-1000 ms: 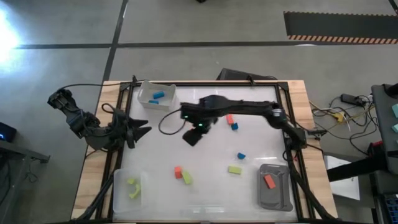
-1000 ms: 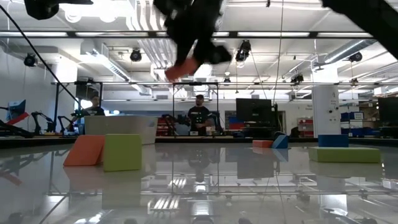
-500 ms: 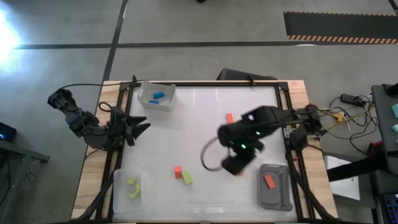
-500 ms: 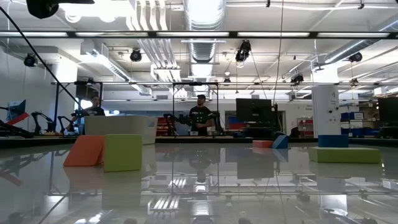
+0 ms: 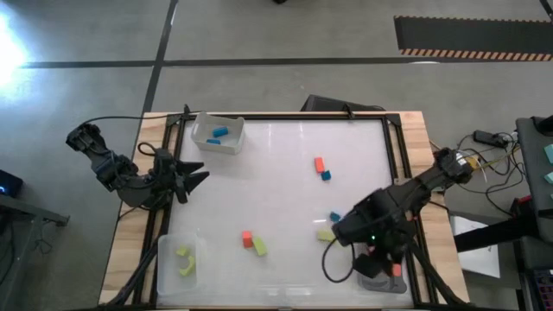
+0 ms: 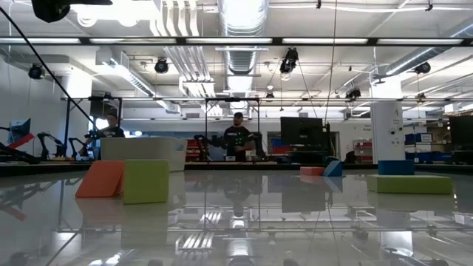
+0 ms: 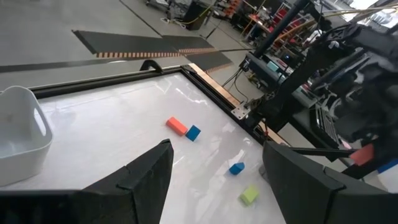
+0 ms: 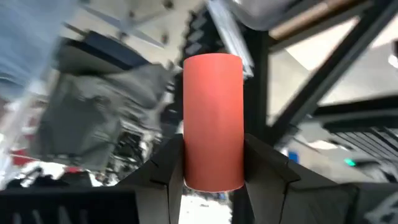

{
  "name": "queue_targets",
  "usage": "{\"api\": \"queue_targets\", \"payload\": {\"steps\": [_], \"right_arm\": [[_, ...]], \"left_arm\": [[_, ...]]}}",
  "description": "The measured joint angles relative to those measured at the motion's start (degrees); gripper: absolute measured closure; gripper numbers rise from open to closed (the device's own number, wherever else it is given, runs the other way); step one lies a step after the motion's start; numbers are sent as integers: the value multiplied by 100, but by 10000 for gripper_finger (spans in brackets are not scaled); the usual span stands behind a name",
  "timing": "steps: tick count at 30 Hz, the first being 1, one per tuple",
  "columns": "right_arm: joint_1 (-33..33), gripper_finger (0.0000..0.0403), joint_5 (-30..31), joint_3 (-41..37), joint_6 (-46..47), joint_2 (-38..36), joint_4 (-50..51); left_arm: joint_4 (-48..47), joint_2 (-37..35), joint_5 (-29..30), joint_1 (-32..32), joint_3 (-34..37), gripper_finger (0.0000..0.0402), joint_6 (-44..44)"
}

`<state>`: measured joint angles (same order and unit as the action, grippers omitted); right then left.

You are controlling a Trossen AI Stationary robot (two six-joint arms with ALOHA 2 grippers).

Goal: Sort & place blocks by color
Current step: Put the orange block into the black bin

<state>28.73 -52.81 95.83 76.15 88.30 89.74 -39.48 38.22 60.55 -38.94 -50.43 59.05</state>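
Right gripper: fingers clamped on orange-red block, over grey tray; high view partly hides block, we see it best in right wrist view. Left gripper: fingers spread, empty, bench edge. Loose blocks mid-bench. Clear trays at left.

A robotics lab — ceiling ducts, monitor, other robot arms behind.

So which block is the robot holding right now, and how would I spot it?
Look at the grey tray at the table's near right corner; the right gripper hangs over it. Pinched between its two dark fingers is an orange-red block. It is the only block up in the air, while the others lie on the table or in trays.
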Motion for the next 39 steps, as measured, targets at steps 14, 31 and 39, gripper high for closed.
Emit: {"api": "queue_targets", "payload": {"steps": [14, 31, 39], "right_arm": [[267, 284, -272, -2317, -1430, -278, -485], [267, 284, -268, -3826, -1309, -274, -2454], [304, 284, -50, -4125, -1533, -274, -2630]], "left_arm": [[-2, 0, 0, 0, 11, 169, 4], [1, 39, 0, -1, 11, 169, 50], [2, 31, -1, 0, 11, 169, 50]]}}
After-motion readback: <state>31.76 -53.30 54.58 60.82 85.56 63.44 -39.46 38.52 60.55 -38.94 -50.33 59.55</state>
